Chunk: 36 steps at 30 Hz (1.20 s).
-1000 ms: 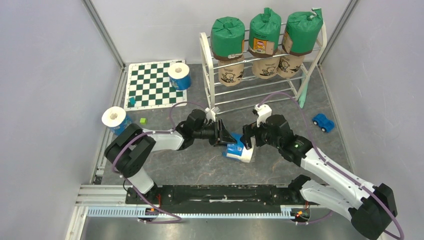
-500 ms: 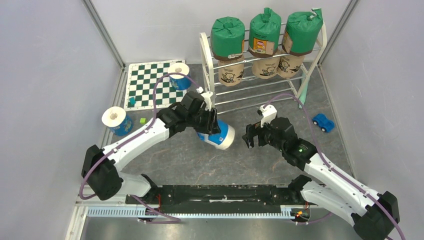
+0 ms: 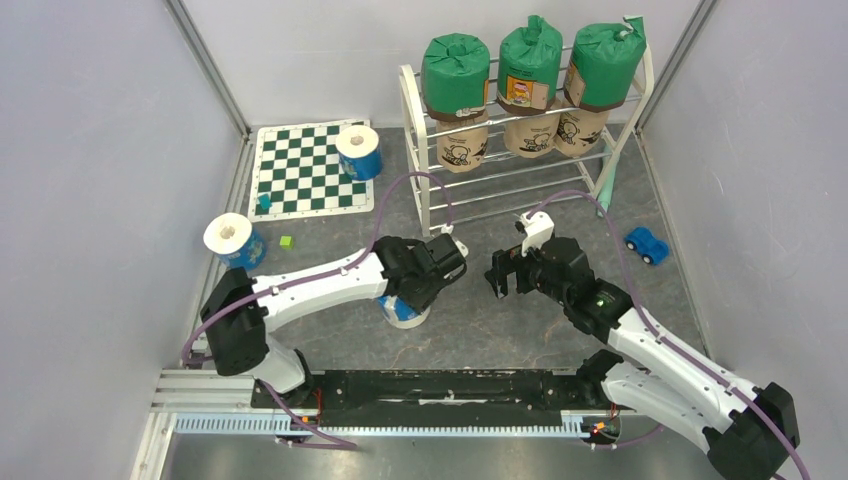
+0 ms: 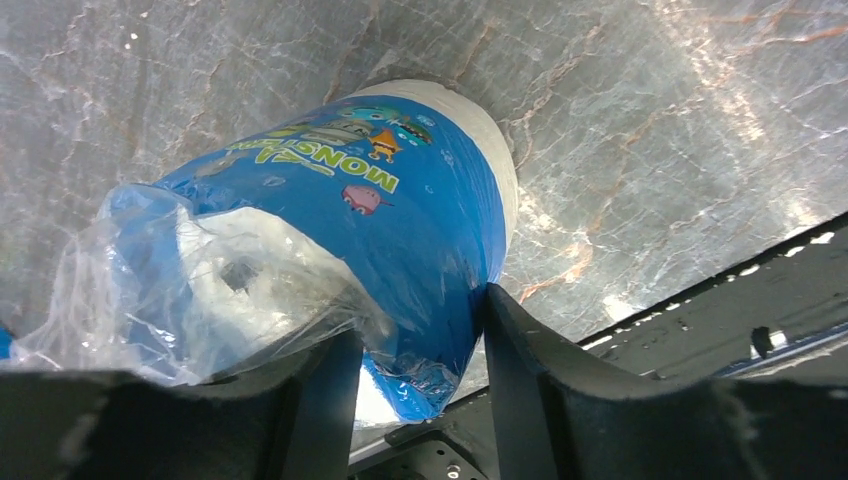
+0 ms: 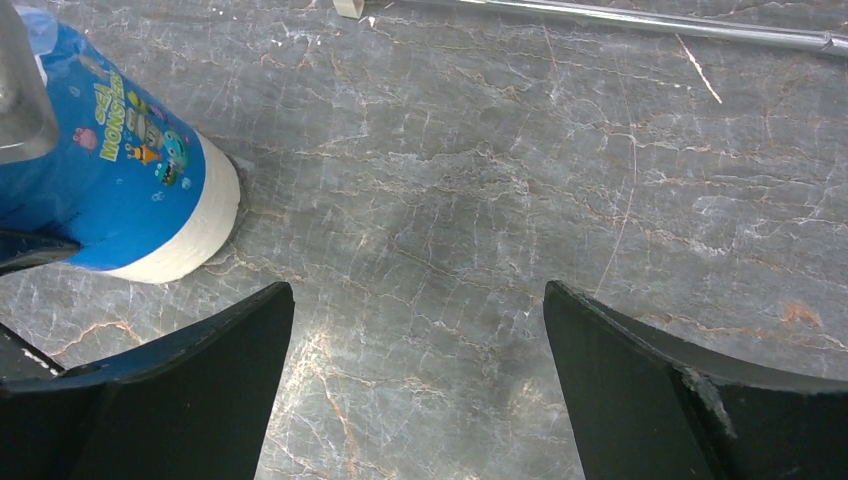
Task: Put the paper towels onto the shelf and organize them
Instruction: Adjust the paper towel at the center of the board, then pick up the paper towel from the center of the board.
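Shelf (image 3: 418, 150): six of nine stocked, green rolls (image 3: 455, 72) on the top tier, tan rolls (image 3: 462, 148) on the tier below. Outstanding, three blue-wrapped rolls (image 4: 400, 220) — one on chessboard mat (image 3: 300, 185), one far left on worktop (image 3: 480, 330), one clamped in half-closed left gripper (image 4: 415, 345), lower end at worktop. Right gripper (image 5: 415, 330) — spread wide, empty, nearby.

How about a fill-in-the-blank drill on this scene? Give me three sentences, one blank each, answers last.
1. The left fingers grip a roll wrapped in ____ plastic.
2. The right fingers stand ____ and hold nothing.
3. On the shelf, the top tier holds ____ green rolls.
Missing words: blue; open; three.
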Motion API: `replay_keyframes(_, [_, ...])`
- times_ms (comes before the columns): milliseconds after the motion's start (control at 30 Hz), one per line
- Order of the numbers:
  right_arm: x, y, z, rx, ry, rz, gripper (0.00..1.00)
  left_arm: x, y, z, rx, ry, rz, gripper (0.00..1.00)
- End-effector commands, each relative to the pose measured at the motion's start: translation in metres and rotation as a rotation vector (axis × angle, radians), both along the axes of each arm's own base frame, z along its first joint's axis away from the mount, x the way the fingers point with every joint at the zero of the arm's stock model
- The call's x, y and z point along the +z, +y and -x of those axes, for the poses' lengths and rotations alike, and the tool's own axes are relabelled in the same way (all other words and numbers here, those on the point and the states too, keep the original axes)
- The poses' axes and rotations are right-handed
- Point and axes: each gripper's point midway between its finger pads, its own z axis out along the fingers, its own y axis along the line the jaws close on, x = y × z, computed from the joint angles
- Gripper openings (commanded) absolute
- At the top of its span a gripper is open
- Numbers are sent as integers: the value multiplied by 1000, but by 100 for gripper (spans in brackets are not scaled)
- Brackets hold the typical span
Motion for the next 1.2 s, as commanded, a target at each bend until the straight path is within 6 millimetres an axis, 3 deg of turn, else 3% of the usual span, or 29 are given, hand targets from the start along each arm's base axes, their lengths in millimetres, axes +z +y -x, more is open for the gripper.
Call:
replay_keyframes(0, [8, 2, -4, -11, -41, -36, 98, 9, 11, -9, 0, -87, -64, 61])
replay_keyframes(100, [6, 5, -4, -1, -38, -43, 98, 12, 8, -3, -7, -96, -48, 84])
replay_keyframes(233, [8, 10, -4, 23, -41, -53, 98, 29, 0, 4, -23, -108, 22, 98])
replay_keyframes(500, [15, 24, -4, 101, -65, -79, 98, 88, -7, 21, -34, -118, 276, 100])
replay_keyframes(600, [20, 35, -5, 149, -78, -108, 94, 111, 8, 15, 60, -198, 349, 96])
replay_keyframes(667, [19, 44, -6, 177, -70, -126, 90, 119, 28, 1, 177, -294, 359, 90])
replay_keyframes(767, [19, 61, -8, 221, -74, -186, 82, 116, 64, -18, 363, -375, 379, 84])
replay_keyframes(933, [12, 91, -8, 280, -64, -226, 75, 89, 111, -38, 598, -358, 501, 83])
replay_keyframes(1167, [7, 138, -4, 359, -67, -202, 74, 69, 131, -41, 688, -345, 526, 84])
